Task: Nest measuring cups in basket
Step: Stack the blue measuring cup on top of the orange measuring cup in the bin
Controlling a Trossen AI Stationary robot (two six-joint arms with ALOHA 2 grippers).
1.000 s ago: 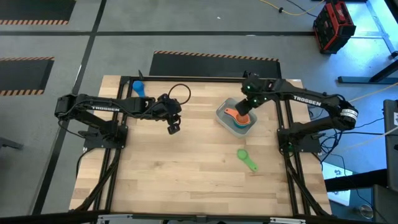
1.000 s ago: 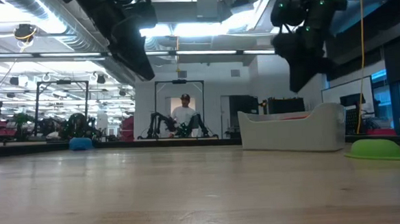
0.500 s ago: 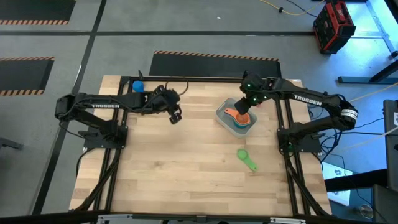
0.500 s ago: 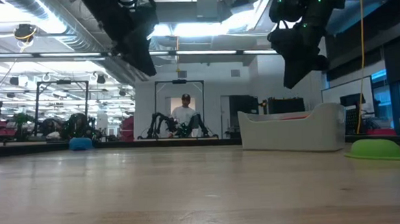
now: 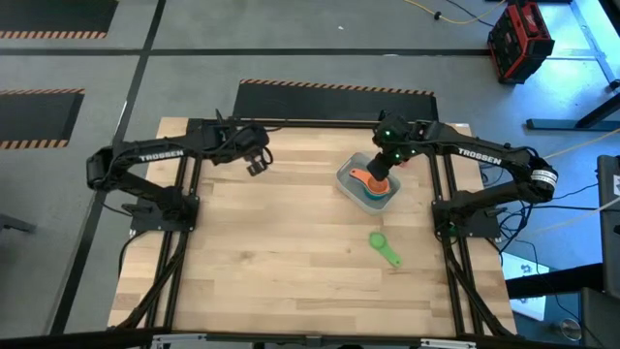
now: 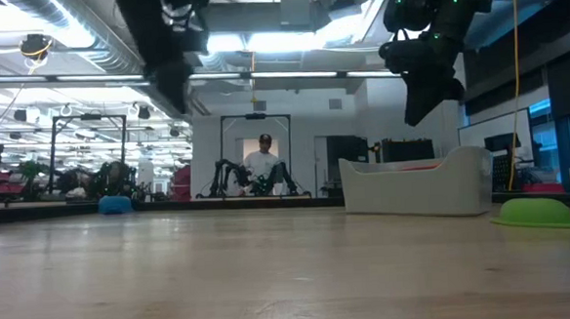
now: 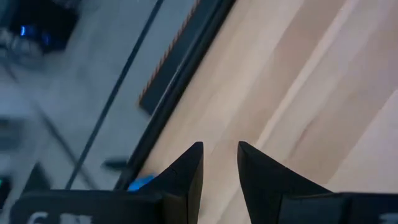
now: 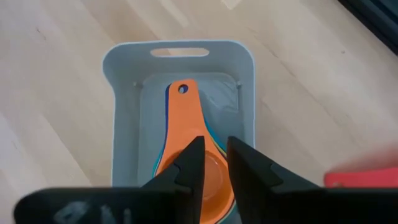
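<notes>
The pale grey basket stands on the table's right half. Nested cups lie in it with the orange cup on top, and teal and blue rims show under it. My right gripper hovers above the orange bowl, its fingers slightly open. The green cup lies bowl down on the table, nearer than the basket. The blue cup sits by the far left corner. My left gripper is raised near it, slightly open and holding nothing.
A red thing lies on the table just beyond the basket's far right side. Bare wood spreads across the table's middle and near half. A person stands in the room far behind the table.
My left gripper has swung from the table's middle toward the far left corner, closer to the blue cup, staying raised. My right gripper has stayed still above the basket. The cups and the basket have stayed where they were.
</notes>
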